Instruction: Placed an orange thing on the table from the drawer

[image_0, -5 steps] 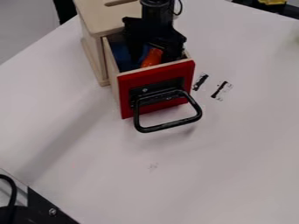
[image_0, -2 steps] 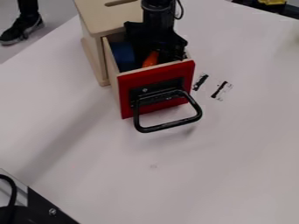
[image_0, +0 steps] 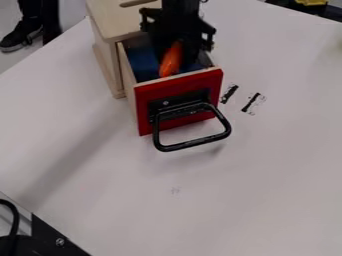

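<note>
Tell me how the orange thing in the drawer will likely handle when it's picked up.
The elongated, glossy orange object is probably fairly stiff, since its outline shows no sag or fold. Its sheen suggests it could be somewhat slippery. Its narrow, rounded-looking form might roll if set on the flat white table.

Probably a robotics lab, as far as the room can be made out: a black robot arm (image_0: 180, 12) over a broad white table (image_0: 227, 185), grey floor (image_0: 25, 57), and a screwed plate (image_0: 57, 239) and black cable (image_0: 14, 216) at the lower left.
</note>
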`<control>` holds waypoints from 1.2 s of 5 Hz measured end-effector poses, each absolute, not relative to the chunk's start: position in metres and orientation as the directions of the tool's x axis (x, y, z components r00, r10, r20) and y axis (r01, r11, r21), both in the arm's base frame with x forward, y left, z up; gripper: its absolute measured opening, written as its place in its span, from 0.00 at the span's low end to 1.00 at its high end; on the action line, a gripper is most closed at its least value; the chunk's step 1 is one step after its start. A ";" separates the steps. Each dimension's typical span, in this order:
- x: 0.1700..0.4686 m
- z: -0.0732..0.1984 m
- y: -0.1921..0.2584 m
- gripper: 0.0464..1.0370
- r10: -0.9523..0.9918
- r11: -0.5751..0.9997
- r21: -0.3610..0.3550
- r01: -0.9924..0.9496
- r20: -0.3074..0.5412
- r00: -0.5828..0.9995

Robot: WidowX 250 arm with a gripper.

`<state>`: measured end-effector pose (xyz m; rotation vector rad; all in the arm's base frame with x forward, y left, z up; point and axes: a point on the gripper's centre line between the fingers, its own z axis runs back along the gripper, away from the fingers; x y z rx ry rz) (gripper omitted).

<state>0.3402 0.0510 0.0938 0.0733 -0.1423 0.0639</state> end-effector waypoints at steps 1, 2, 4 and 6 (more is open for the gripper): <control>0.338 0.122 0.035 0.53 0.022 0.997 0.070 -0.036 0.197 0.980; 0.340 0.135 -0.002 0.53 -0.073 0.997 0.053 0.062 0.238 0.968; 0.335 0.100 -0.067 0.53 -0.323 0.946 0.049 0.320 0.195 0.926; 0.340 0.034 -0.082 0.53 -0.414 0.910 0.091 0.405 0.104 0.905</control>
